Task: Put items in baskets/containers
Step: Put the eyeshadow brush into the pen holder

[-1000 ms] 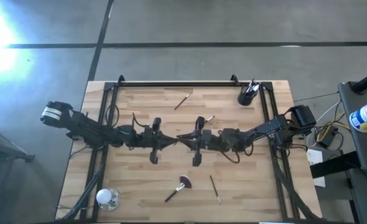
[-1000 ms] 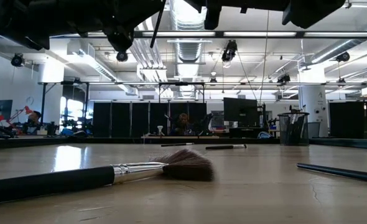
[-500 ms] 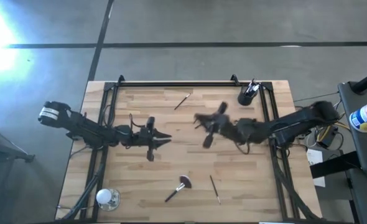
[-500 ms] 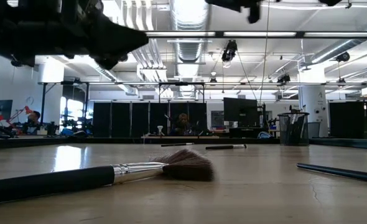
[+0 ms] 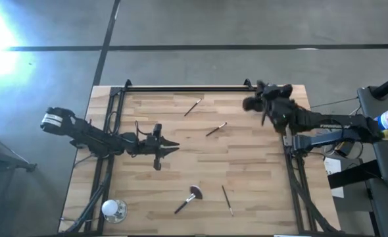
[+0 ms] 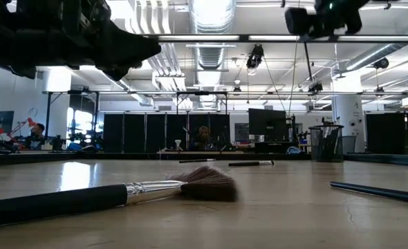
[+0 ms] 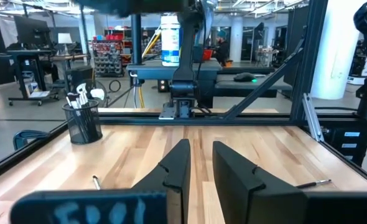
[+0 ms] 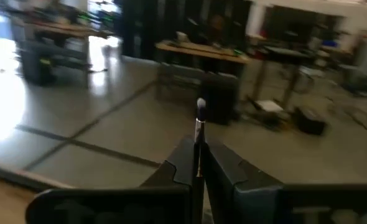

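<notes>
The right gripper [image 5: 265,113] had swung from the middle of the surface [image 5: 181,164] to the far right corner within the last second, and it now hung over the dark round cup [image 7: 84,122] — which the arm hid from the high view. Its fingers were pressed shut on a slim makeup brush [image 8: 199,134], the pale bristle tip standing up between them in the right wrist view.

The left gripper [image 5: 173,147] had drawn back a little toward its own side and hovered above the middle left of the surface. Its fingers [image 7: 174,168] stood slightly apart with nothing between them; a second ago they had met the right gripper at the centre.

A short brush [image 5: 215,130] now showed on the bare wood where the right arm had covered it before. The thin brush near the far edge [image 5: 193,106], the fan brush [image 5: 187,199] and the dark thin brush [image 5: 227,199] beside it near the front lay just where they had been. The clear glass object [image 5: 113,209] sat unchanged at the front left corner. The cup held several brushes upright, seen in the left wrist view.
</notes>
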You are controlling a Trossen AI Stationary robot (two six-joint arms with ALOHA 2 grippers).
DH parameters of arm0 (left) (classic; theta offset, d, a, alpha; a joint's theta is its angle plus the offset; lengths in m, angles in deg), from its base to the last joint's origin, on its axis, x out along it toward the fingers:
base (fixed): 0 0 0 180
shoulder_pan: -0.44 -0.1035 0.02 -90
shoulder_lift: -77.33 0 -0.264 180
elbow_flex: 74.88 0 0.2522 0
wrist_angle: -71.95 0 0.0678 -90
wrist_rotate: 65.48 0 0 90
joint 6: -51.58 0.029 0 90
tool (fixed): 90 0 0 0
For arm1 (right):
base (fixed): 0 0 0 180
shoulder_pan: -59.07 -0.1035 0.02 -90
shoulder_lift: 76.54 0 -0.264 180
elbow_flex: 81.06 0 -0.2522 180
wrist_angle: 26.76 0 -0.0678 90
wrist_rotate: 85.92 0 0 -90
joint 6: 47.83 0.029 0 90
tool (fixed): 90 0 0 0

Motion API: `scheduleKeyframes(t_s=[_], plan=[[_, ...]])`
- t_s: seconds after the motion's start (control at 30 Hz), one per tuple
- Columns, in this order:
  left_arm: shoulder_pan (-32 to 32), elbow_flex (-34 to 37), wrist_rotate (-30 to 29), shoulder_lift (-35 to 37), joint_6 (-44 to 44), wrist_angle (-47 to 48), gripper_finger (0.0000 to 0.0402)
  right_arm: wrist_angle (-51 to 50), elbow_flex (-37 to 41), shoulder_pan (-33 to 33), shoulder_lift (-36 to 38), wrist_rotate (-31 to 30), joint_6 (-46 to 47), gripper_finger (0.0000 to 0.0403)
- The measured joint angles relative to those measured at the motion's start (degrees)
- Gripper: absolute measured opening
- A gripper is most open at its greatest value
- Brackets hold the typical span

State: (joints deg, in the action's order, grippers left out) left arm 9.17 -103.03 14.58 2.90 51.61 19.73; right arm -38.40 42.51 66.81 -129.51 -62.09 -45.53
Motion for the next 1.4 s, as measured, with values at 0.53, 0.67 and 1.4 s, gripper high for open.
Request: scheduleKeyframes(t_s=[0.53,0.67,1.4], plan=[[-0.17,1.36,0.02,-0.04,0.23,0.28,0.0059,16.09,20.40,31.17,-0.37,21.28,11.06,0.0013],[-0.22,1.38,0.02,-0.04,0.14,0.24,0.0059,19.39,24.40,32.26,-1.48,21.77,13.59,0.0013],[-0.50,1.57,-0.06,-0.04,-0.20,2.44,0.0059,14.93,21.37,32.27,-10.28,22.61,17.71,0.0114]])
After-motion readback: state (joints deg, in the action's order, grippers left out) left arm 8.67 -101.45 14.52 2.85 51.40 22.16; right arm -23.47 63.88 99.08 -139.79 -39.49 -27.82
